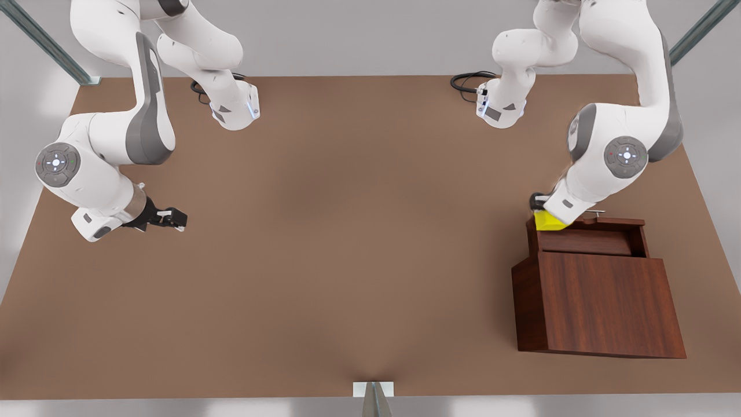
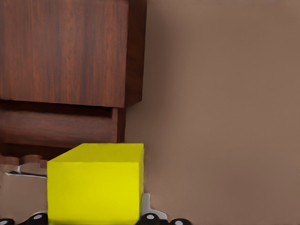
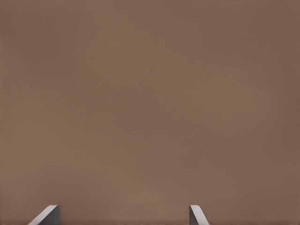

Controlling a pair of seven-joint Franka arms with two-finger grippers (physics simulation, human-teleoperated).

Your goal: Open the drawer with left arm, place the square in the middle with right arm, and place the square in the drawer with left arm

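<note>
1. you have the left gripper (image 1: 543,213) over the pulled-out drawer (image 1: 590,238), at about 3 o'clock in the front view. it is clenched on the square (image 1: 549,222), and most of it sits hidden behind its own white wrist.
2. the square is a bright yellow cube held above the drawer's corner on the front view's left side, at the end away from the cabinet (image 1: 602,301). whether it touches the drawer wall you cannot tell.
3. in the left wrist view the square (image 2: 96,185) fills the near foreground between the fingers (image 2: 146,206), with the drawer (image 2: 58,129) and the cabinet (image 2: 65,51) beyond it (the silver handle (image 2: 26,173) peeks out just beside the cube).
4. the drawer stands open, slid out of the cabinet toward 12 o'clock, its tray bare where you can see it.
5. your right gripper (image 1: 172,219) waits at about 9 o'clock in the front view, well apart from the cabinet, low over the table (image 1: 347,231).
6. its fingers (image 3: 47,215) stand released and apart in the right wrist view, with plain brown table (image 3: 150,103) between them.
</note>
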